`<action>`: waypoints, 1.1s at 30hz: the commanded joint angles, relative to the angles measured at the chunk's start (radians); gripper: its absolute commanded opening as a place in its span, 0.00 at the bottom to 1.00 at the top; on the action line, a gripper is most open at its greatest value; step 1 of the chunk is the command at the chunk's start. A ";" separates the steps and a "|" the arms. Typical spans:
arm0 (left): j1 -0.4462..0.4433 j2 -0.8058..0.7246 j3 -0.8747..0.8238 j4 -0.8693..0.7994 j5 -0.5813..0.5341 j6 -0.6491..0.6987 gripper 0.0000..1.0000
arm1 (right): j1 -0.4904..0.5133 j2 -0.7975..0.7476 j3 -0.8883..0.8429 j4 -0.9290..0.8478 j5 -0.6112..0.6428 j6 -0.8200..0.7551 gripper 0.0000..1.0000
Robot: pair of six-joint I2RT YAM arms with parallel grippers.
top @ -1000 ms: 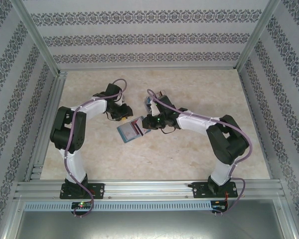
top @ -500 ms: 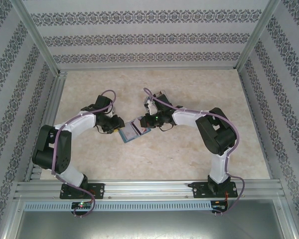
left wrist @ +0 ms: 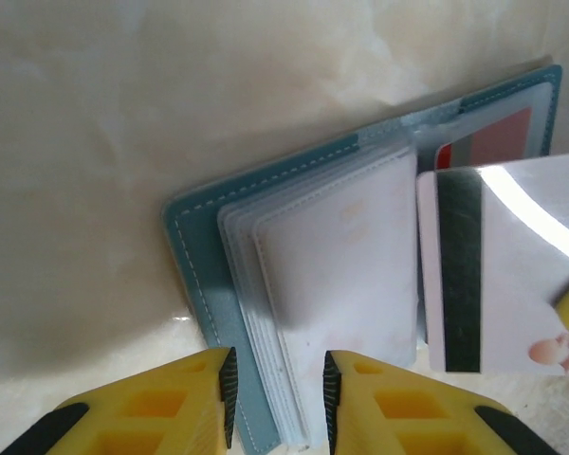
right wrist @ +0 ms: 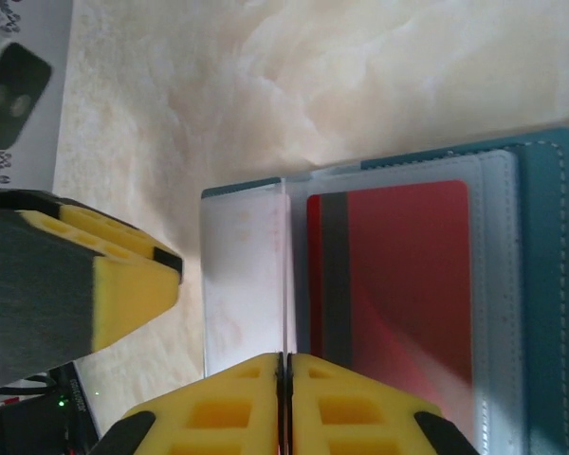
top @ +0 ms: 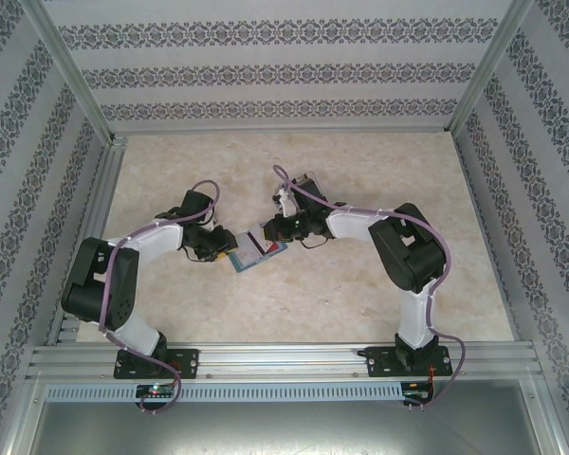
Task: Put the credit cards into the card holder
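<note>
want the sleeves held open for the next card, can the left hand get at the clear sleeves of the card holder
Probably yes: the left hand hangs open right at the edge of the clear sleeves, with nothing between. The whitish card in the right hand sits off to one side.

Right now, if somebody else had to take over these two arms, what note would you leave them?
Left gripper: open, jaws either side of the card holder's near edge; I cannot tell whether it touches.
Right gripper: shut on a whitish card with a dark stripe, held edge-on over the open holder.
Done: a red card sits in a clear sleeve.
Still to do: slide the held card into a sleeve, then release it.
</note>
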 commanded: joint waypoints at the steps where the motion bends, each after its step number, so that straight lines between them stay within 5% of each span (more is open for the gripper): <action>1: 0.021 0.037 0.007 0.026 -0.024 0.001 0.32 | 0.024 0.000 -0.028 0.043 -0.020 0.031 0.12; 18: 0.055 0.094 0.048 0.047 -0.001 0.024 0.32 | 0.045 -0.112 -0.087 0.073 0.083 0.108 0.12; 33: 0.055 0.095 0.023 0.066 0.004 0.019 0.31 | 0.031 -0.087 -0.224 0.377 0.144 0.279 0.12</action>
